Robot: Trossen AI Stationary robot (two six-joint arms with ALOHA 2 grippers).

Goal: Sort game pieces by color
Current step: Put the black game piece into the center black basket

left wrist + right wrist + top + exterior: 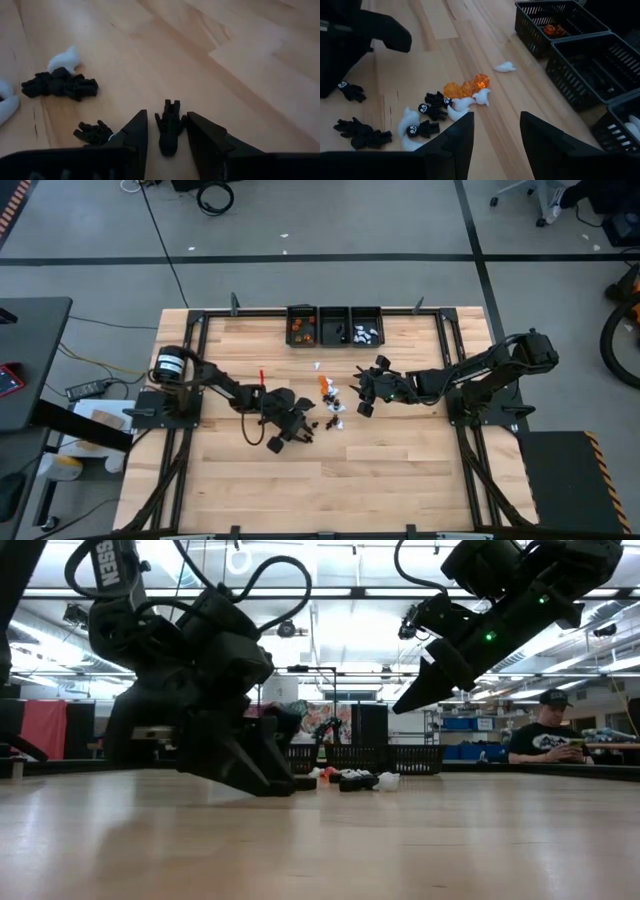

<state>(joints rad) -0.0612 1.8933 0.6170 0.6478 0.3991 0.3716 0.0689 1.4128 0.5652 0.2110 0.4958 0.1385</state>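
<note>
Left gripper (167, 137) straddles black piece (169, 131), fingers apart, seen overhead; right gripper (496, 131) parted, empty.

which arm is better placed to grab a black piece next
Left. Its gripper is down on the table with a black piece between its open fingers; the right gripper hangs above the pile, holding nothing.

High view looks straight down on the whole desk (320, 470); low view sits at desk level facing the room; both wrist views look closely forward at the game pieces (427, 117), shared with the high view.
</note>
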